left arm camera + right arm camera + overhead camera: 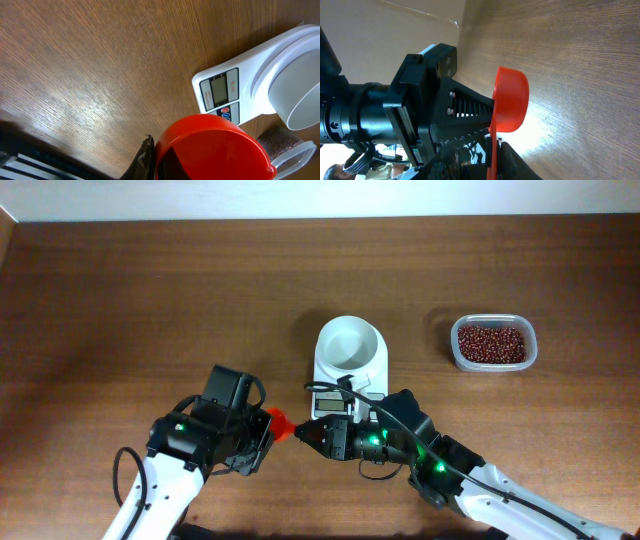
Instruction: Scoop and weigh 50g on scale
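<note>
The left gripper [267,430] is clamped on the orange-red plastic scoop [281,423]. The right gripper [302,434] straddles its handle, grip unclear. Just behind stands the small white digital kitchen scale [322,370], markings unreadable. Far right, dark reddish-brown beans [491,343] fill a clear rectangular plastic tub [493,318] on the brown wood-grain table [150,300].

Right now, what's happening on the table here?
A handover looks underway. The left gripper is shut on the orange-red plastic scoop beside the small white digital scale. The right gripper straddles the scoop's handle; a firm grip isn't clear. The scale's round white bowl is empty; the dark red-brown beans sit in the clear plastic tub.
</note>
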Action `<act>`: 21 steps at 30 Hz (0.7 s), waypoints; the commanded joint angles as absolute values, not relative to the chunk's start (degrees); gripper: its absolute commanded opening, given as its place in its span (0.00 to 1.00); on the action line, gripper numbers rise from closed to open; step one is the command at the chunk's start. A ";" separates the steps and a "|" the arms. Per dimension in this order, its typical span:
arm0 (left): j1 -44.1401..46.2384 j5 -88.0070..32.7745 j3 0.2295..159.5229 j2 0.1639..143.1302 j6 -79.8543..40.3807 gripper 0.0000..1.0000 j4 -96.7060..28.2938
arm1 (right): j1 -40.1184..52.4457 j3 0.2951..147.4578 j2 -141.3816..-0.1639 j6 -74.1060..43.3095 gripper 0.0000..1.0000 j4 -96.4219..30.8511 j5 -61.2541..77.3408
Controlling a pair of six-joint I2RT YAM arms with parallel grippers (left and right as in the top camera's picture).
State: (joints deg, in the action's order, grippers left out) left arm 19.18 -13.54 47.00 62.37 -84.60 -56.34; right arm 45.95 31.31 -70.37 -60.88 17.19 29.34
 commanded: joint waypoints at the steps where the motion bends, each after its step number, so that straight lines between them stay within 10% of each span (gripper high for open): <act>1: 19.51 -14.22 47.72 62.76 -81.28 0.00 -56.23 | 46.54 32.08 -70.63 -60.01 0.28 17.82 29.67; 21: 19.51 -14.52 47.72 62.76 -74.91 0.00 -55.77 | 46.54 32.08 -70.78 -58.74 0.23 17.43 29.69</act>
State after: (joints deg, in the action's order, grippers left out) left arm 19.18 -13.58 47.00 62.37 -77.10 -55.79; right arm 45.95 31.29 -70.57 -59.75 16.71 29.63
